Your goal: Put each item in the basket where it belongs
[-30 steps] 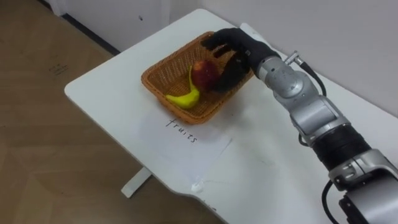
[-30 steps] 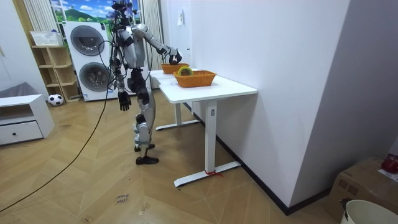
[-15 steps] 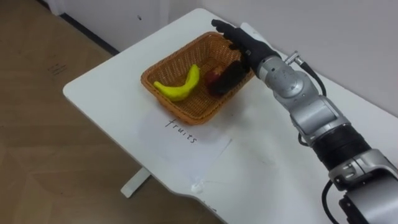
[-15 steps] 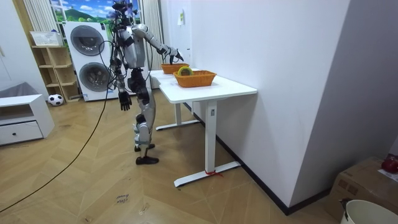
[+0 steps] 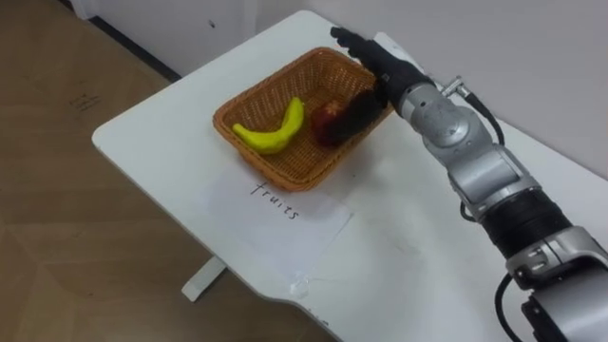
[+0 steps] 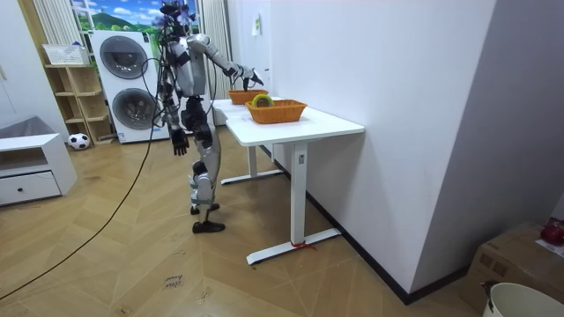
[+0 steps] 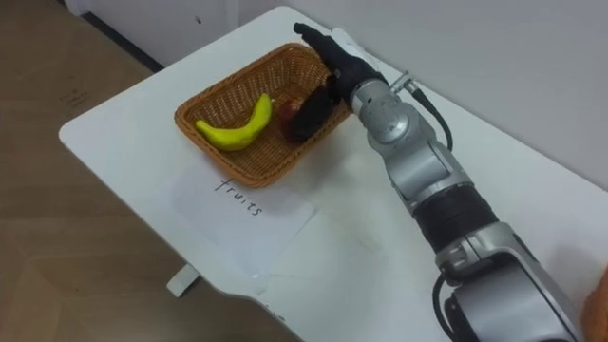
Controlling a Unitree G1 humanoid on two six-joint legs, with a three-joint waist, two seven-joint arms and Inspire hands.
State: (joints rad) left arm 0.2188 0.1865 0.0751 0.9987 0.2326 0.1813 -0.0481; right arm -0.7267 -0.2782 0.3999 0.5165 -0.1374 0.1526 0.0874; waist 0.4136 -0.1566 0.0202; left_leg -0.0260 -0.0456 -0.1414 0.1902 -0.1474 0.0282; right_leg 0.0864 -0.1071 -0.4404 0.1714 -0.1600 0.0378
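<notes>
The right hand (image 5: pixel 383 71) is hovering, fingers straight and released, over the far rim of the woven wicker basket (image 5: pixel 226 126) on the white table (image 5: pixel 161 119), where the yellow banana (image 5: pixel 271 134) and red apple (image 5: pixel 328 118) are lying, while the left hand (image 6: pixel 179 141) is hanging beside the robot.

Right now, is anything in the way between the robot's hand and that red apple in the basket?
Nothing visible. The open right hand is over the far rim of the basket, thumb down beside the apple. The banana lies on the apple's other side, not between. The left hand hangs at the robot's side.
</notes>
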